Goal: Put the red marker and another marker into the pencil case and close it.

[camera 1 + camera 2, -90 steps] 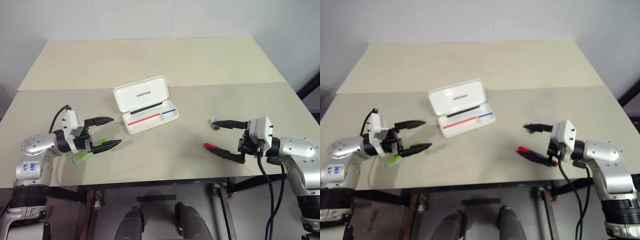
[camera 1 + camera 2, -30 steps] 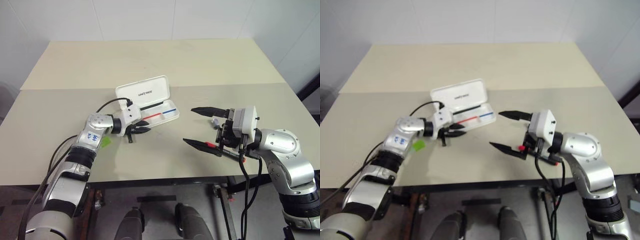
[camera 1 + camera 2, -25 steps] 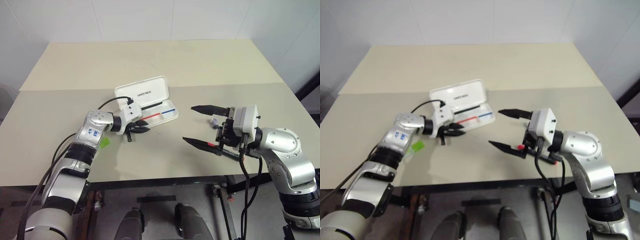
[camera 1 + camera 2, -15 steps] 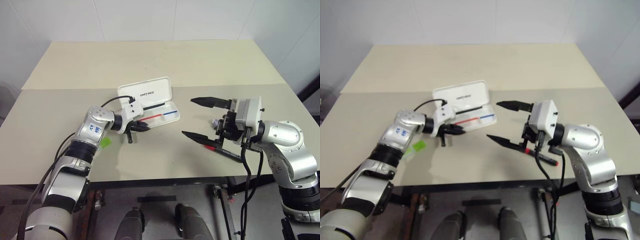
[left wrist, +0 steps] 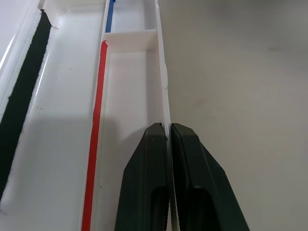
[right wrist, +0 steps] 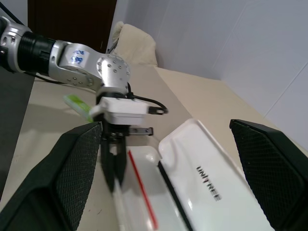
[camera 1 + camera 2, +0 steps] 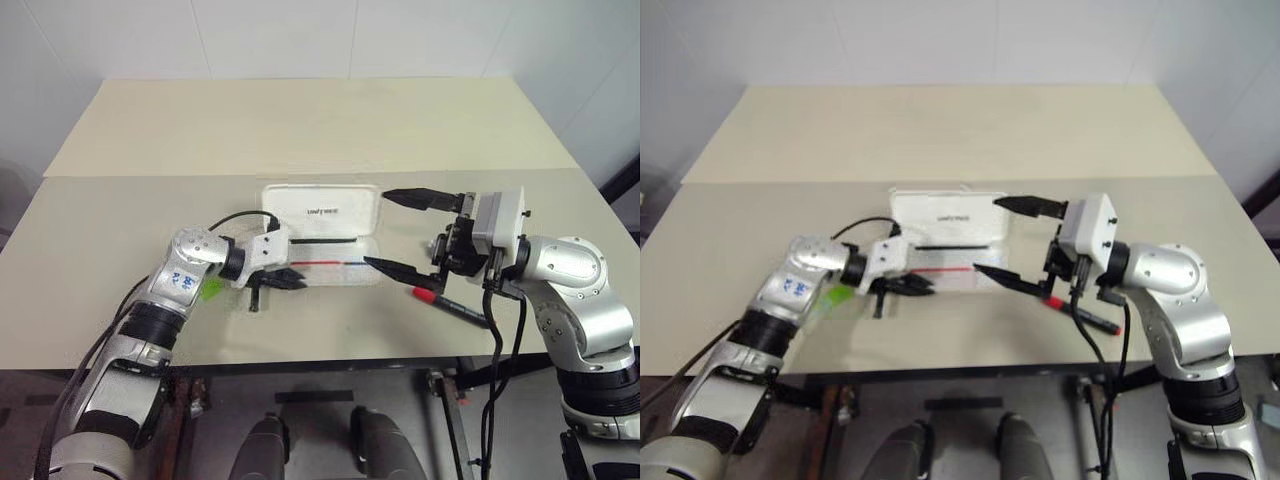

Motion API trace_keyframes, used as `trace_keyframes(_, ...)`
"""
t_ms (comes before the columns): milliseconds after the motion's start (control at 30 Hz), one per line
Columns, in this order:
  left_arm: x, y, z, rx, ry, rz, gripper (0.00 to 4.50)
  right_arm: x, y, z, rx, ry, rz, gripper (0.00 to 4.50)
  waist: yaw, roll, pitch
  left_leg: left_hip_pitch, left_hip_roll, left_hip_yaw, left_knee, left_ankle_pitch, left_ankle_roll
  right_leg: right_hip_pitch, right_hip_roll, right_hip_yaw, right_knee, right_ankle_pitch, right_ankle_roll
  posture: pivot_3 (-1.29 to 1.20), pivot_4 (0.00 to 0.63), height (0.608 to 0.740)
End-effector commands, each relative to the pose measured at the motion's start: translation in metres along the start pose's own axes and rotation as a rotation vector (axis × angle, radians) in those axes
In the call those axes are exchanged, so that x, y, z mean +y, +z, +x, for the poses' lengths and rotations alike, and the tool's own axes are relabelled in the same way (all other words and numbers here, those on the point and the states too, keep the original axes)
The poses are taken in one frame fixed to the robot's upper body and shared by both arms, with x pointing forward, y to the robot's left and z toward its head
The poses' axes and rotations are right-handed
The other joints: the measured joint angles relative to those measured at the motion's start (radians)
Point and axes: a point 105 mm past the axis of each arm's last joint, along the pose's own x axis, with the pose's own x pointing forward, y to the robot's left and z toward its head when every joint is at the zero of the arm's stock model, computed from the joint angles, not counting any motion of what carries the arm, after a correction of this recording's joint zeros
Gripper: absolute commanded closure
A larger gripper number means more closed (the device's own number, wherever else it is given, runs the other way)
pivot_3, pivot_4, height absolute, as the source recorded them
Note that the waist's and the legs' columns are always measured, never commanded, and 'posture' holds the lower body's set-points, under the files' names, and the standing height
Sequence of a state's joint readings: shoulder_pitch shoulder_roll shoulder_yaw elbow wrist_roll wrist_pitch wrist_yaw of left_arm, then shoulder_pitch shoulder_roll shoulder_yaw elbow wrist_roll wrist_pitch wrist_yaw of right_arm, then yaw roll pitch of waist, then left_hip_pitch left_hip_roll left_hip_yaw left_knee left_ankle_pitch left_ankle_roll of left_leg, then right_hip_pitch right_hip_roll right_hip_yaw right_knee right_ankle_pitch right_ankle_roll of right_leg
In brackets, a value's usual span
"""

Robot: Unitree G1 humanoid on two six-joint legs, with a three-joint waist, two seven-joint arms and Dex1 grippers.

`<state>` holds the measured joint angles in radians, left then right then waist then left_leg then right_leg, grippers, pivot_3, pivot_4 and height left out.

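Observation:
The white pencil case (image 7: 322, 210) lies open mid-table, lid up at the back, tray (image 5: 127, 91) with its red-and-blue line in front. My left gripper (image 5: 168, 131) is shut on the tray's front wall at its left end. My right gripper (image 7: 395, 232) is open at the case's right end, one finger by the lid and one by the tray; whether they touch it I cannot tell. The red marker (image 7: 441, 301) lies on the table below the right gripper, held by nothing. The light green marker (image 7: 210, 288) lies behind my left forearm.
The table's front edge (image 7: 330, 358) runs close below both arms. A seam (image 7: 150, 176) crosses the table behind the case, with bare tabletop beyond it. A cable (image 7: 240, 216) loops from the left wrist beside the lid.
The left gripper has closed on the tray wall and pulled back, swinging the case square and to the right, up against the right gripper's open fingers. The right arm rose and moved inward.

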<state>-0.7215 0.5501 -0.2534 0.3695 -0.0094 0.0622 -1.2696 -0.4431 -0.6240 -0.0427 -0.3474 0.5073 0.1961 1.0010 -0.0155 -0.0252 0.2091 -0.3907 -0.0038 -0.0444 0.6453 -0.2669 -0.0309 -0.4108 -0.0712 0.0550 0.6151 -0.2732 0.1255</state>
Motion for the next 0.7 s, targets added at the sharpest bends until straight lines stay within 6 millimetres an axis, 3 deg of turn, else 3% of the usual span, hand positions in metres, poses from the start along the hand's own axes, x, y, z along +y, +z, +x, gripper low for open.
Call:
trace_keyframes(33, -0.011, 0.003, -0.002, 0.000, -0.053, 0.037, 4.48, 0.000, 0.008, 0.000, -0.029, -0.004, -0.020, 0.00, 0.002, 0.000, 0.000, 0.000, 0.000, 0.000, 0.000, 0.000, 0.000, 0.000, 0.000, 0.000, 0.000, 0.000, 0.000, 0.00, 0.150, 0.740)
trace_keyframes(167, -0.017, -0.001, 0.002, 0.028, -0.034, 0.026, 4.48, 0.001, 0.007, 0.001, -0.030, -0.007, -0.018, 0.00, 0.002, 0.000, 0.000, 0.000, 0.000, 0.000, 0.000, 0.000, 0.000, 0.000, 0.000, 0.000, 0.001, 0.000, 0.000, 0.00, 0.150, 0.740)
trace_keyframes(500, -0.026, 0.014, 0.017, -0.053, -0.022, -0.137, 4.48, 0.003, 0.006, 0.002, -0.031, -0.007, -0.013, 0.00, 0.013, 0.000, 0.000, 0.000, 0.000, 0.000, 0.001, 0.000, 0.000, 0.000, 0.000, 0.000, 0.002, 0.000, 0.000, 0.00, 0.150, 0.740)
trace_keyframes(533, -0.024, 0.015, 0.018, -0.066, -0.005, -0.149, 3.91, 0.003, 0.006, 0.002, -0.031, -0.006, -0.012, 0.00, 0.013, 0.000, 0.000, 0.000, 0.000, 0.000, 0.001, 0.000, 0.000, 0.000, 0.000, 0.000, 0.002, 0.000, 0.000, 0.00, 0.150, 0.740)
trace_keyframes(700, -0.026, 0.020, 0.019, -0.081, -0.005, -0.161, 2.38, 0.003, 0.006, 0.003, -0.033, -0.004, -0.008, 0.00, 0.013, 0.000, 0.000, 0.000, 0.000, 0.000, 0.002, 0.000, 0.000, 0.000, 0.000, 0.000, 0.002, 0.000, 0.000, 0.00, 0.150, 0.740)
